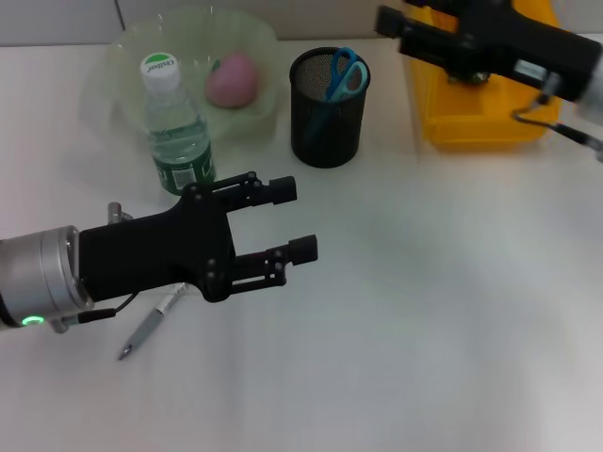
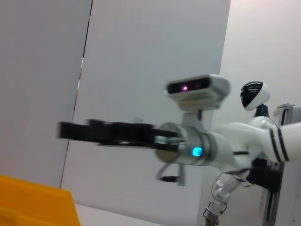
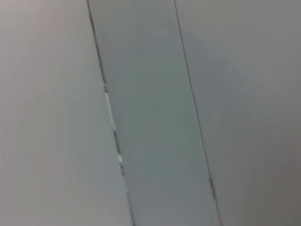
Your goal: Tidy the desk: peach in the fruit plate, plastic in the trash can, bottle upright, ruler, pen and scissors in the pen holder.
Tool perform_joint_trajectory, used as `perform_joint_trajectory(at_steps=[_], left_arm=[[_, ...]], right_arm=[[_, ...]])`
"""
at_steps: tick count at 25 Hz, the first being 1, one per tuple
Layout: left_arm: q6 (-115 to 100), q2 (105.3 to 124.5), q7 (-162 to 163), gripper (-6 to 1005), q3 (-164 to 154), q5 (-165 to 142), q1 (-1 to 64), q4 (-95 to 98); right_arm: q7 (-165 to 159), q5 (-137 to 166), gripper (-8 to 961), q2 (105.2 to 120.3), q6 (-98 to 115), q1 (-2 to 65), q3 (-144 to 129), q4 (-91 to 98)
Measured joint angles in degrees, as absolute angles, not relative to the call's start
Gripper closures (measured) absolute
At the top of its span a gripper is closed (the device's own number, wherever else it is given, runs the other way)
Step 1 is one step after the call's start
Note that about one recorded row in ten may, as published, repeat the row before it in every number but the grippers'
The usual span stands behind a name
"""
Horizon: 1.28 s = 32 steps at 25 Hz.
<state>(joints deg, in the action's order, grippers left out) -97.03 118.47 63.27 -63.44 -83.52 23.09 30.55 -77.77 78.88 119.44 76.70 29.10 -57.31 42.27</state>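
On the white counter point(image 1: 424, 311), the left pincer point(image 1: 293, 219), black on a silver-cuffed arm, reaches in from the left edge of the head view at mid-height, its two fingers spread apart and holding nothing. Just below its body, at lower left, lies a slim grey pen point(image 1: 149, 327), partly hidden under the arm. Directly above the pincer stands an upright clear plastic bottle with a white cap and green label point(image 1: 175, 132). Behind the bottle, at upper left, sits a pale translucent green fruit plate point(image 1: 113, 66) with a pink peach point(image 1: 232, 80) in it. To the right of the plate, at top centre, a black mesh pen holder point(image 1: 325, 122) contains blue-handled scissors point(image 1: 345, 73). At upper right is a yellow plastic trash can point(image 1: 476, 127); the right pincer point(image 1: 388, 21) hangs over its upper left corner, and its fingers are apart. The left wrist view shows that right arm's black pincer point(image 2: 70, 130) blurred against a grey wall.
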Motion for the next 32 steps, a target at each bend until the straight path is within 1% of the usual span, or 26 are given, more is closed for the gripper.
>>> perform_joint_trajectory(at_steps=[2,3,7,8,10,12,13,14,15,23,26,32], left_arm=[[-96.79,118.47,64.31,280,-63.44,-83.57,23.30,30.95],[-96.54,118.39,65.94,280,-63.45,-83.89,23.41,32.12],[-95.49,117.88,70.72,280,-63.36,-84.95,23.47,35.74],[-94.17,117.45,77.02,280,-63.35,-87.04,23.46,40.30],[-93.59,117.34,80.37,280,-63.35,-88.55,23.47,42.78],[-92.51,117.39,86.39,280,-63.33,-92.19,23.59,48.16],[-91.08,117.74,92.23,280,-63.28,-96.43,23.87,53.21],[-91.08,117.74,92.23,280,-63.28,-96.43,23.87,53.21],[-89.66,118.01,97.23,280,-63.27,-100.02,24.14,57.27],[-91.22,118.32,108.32,280,-65.53,-115.58,25.61,72.17],[-92.66,118.35,108.89,281,-66.51,-118.35,26.46,74.46],[-98.26,118.49,111.44,284,-69.02,-128.22,31.37,77.34]], right_arm=[[-77.84,76.76,348,119.39,80.88,26.22,-56.93,42.96],[-77.79,75.39,342,119.34,85.34,23.76,-55.23,42.88],[-77.73,75.20,319,119.35,91.12,21.33,-51.23,40.89],[-77.74,75.20,313,119.32,93.78,20.39,-48.92,38.91],[-77.71,75.25,301,119.23,95.58,19.69,-47.11,36.99],[-77.57,75.33,301,119.20,96.10,19.41,-46.38,36.12],[-77.10,75.55,301,119.19,96.37,19.03,-45.53,34.72],[-77.10,75.55,301,119.19,96.37,19.03,-45.53,34.72],[-76.37,75.65,301,119.18,96.42,18.76,-45.05,33.50],[-75.83,75.72,301,119.09,96.19,18.90,-44.24,31.53],[-75.82,75.72,301,119.08,96.16,19.17,-44.22,31.32],[-75.79,75.78,302,119.08,96.05,20.81,-44.31,29.44]])
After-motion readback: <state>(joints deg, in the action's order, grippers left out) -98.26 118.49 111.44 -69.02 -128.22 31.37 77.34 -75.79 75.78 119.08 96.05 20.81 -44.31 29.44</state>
